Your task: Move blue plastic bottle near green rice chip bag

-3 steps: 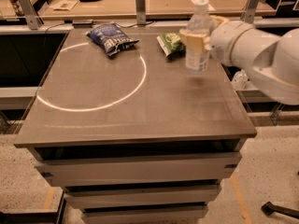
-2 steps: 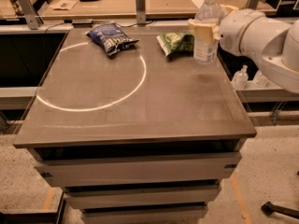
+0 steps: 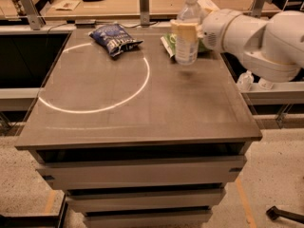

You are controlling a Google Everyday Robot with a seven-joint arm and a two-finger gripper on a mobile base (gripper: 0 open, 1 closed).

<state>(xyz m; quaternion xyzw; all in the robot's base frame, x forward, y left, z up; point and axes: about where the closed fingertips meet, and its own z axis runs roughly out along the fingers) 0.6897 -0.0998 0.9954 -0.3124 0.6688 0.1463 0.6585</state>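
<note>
The blue plastic bottle (image 3: 186,51), tall, clear and pale with a white screw cap, sits in the claw (image 3: 186,32), whose yellowish fingers are clamped around its middle at the end of the bulky white arm (image 3: 251,37) reaching in from the right. The bottle is upright at the far right of the grey counter (image 3: 142,103). A soft shadow below suggests its base is just off the surface, though I cannot be sure. Directly behind it, touching or nearly so, lies the green rice chip bag (image 3: 169,45), small, puffy and bright green with a white edge. The carrying looks essentially done; what seems left is setting the bottle down and releasing it. Farther left are a crumpled dark blue snack bag (image 3: 114,37) and a bright ring of light (image 3: 95,111). The bottle's label and the bag's white print cannot be read.
</note>
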